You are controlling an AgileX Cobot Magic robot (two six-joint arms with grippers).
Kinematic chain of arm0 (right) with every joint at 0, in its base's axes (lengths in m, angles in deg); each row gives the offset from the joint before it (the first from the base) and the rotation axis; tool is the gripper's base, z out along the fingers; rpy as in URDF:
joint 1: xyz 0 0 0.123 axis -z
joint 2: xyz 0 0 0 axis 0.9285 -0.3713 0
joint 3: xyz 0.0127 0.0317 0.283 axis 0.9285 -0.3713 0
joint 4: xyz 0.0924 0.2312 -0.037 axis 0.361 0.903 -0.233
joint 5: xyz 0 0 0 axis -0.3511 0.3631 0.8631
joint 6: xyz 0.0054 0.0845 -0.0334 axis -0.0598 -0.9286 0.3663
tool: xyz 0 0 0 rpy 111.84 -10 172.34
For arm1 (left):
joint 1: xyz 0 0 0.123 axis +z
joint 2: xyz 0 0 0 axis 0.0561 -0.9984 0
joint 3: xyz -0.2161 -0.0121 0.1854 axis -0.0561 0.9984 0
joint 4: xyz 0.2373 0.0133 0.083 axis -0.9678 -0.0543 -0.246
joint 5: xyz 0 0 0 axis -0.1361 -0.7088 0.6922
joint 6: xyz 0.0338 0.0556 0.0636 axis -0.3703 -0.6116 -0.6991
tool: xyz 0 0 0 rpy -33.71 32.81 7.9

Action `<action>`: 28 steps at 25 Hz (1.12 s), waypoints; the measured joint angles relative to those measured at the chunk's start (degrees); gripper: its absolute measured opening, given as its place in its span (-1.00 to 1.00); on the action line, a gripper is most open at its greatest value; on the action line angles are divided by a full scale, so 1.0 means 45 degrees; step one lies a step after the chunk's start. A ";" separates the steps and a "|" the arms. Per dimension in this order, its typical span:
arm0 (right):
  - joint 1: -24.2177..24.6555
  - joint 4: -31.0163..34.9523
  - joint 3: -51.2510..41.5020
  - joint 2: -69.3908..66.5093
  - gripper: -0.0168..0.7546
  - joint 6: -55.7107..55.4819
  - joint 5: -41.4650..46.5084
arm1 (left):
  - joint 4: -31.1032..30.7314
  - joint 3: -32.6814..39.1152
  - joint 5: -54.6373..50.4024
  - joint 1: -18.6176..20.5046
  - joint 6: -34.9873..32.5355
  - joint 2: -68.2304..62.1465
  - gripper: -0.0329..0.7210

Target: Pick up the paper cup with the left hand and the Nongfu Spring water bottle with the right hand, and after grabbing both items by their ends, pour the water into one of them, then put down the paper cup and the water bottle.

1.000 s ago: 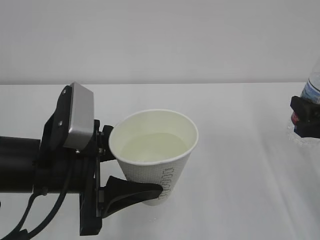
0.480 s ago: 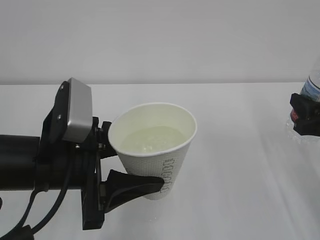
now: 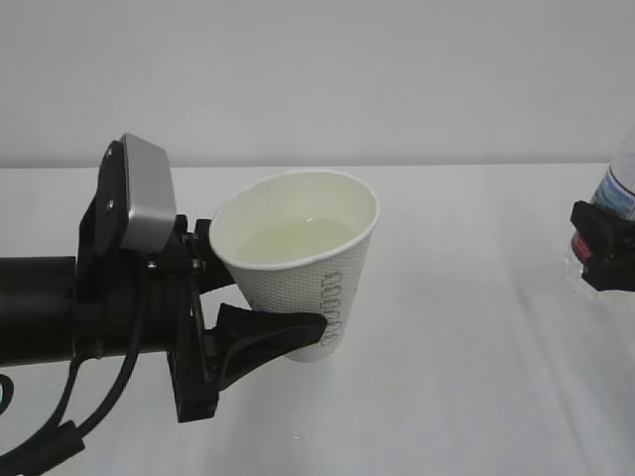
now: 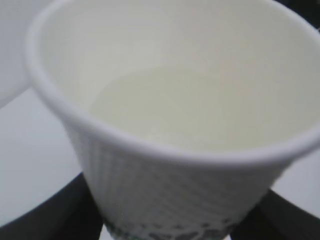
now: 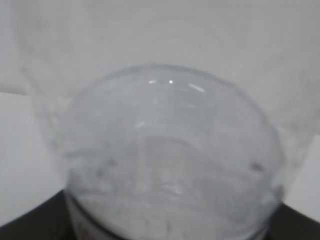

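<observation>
Cup (image 3: 298,260) sits clamped between the left claw's (image 3: 260,297) curved fingers (image 3: 268,337).

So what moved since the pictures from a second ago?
The left hand carried the paper cup a little up and leftward. The right hand, holding the Nongfu Spring water bottle, shifted slightly too. Both grips stayed closed; water remains in the cup.

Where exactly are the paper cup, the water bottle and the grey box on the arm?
paper cup (image 3: 316,288): exterior view, dimpled side wall.
water bottle (image 3: 617,188): exterior view, label at the right edge.
grey box (image 3: 144,208): exterior view, its flat grey face beside the cup.
</observation>
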 joint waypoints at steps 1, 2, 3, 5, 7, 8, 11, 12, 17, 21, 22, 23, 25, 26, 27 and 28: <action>0.0000 0.0000 0.0000 0.0000 0.19 0.0000 0.0000 | 0.0095 0.0000 0.0000 0.0000 -0.0197 -0.0031 0.39; 0.0000 0.0000 0.0000 0.0000 0.19 0.0000 0.0000 | 0.0260 0.0000 0.0000 0.0000 -0.0370 -0.0031 0.39; 0.0000 0.0000 0.0000 0.0000 0.19 0.0000 0.0000 | 0.0445 0.0000 0.0000 0.0000 -0.0555 -0.0058 0.39; 0.0000 0.0000 -0.0021 0.0000 0.19 0.0000 0.0000 | 0.0897 0.0000 0.0000 0.0000 -0.1033 -0.0111 0.39; 0.0000 0.0000 -0.0021 0.0000 0.19 -0.0008 -0.0006 | 0.1453 0.0000 0.0022 0.0000 -0.1506 -0.0196 0.39; 0.0000 -0.0009 -0.0021 0.0000 0.19 -0.0008 -0.0006 | 0.1679 0.0000 0.0022 0.0000 -0.1749 -0.0253 0.39; 0.0000 -0.0009 -0.0021 0.0000 0.19 -0.0008 -0.0006 | 0.2333 0.0027 0.0022 0.0000 -0.2223 -0.0491 0.39; 0.0000 -0.0009 -0.0021 0.0000 0.19 -0.0008 -0.0006 | 0.2458 0.0033 0.0022 0.0022 -0.2318 -0.0585 0.39; 0.0000 -0.0009 -0.0021 0.0000 0.19 -0.0008 -0.0028 | 0.2620 0.0033 0.0022 0.0073 -0.2481 -0.1127 0.39; 0.0000 -0.0009 -0.0021 0.0000 0.19 -0.0008 -0.0027 | 0.3231 0.0276 0.0879 0.0574 -0.2669 -0.1321 0.39; 0.0000 -0.0009 -0.0021 0.0000 0.19 -0.0008 -0.0027 | 0.3507 0.0473 0.1286 0.0766 -0.2782 -0.1321 0.39; 0.0000 -0.0009 -0.0021 0.0000 0.19 -0.0008 -0.0027 | 0.3787 0.0736 0.1740 0.1041 -0.2928 -0.1321 0.39; 0.0000 -0.0009 -0.0021 0.0000 0.19 -0.0008 -0.0027 | 0.4218 0.1283 0.2543 0.1632 -0.3055 -0.1321 0.39; 0.0000 -0.0009 -0.0021 0.0000 0.19 -0.0008 -0.0027 | 0.4358 0.1561 0.2858 0.1969 -0.3107 -0.1321 0.39; 0.0000 -0.0009 -0.0021 0.0000 0.19 -0.0008 -0.0027 | 0.4535 0.1811 0.2995 0.2300 -0.3126 -0.1321 0.39; 0.0000 -0.0009 -0.0021 0.0000 0.19 -0.0008 -0.0027 | 0.4714 0.2005 0.3097 0.2602 -0.3159 -0.1321 0.39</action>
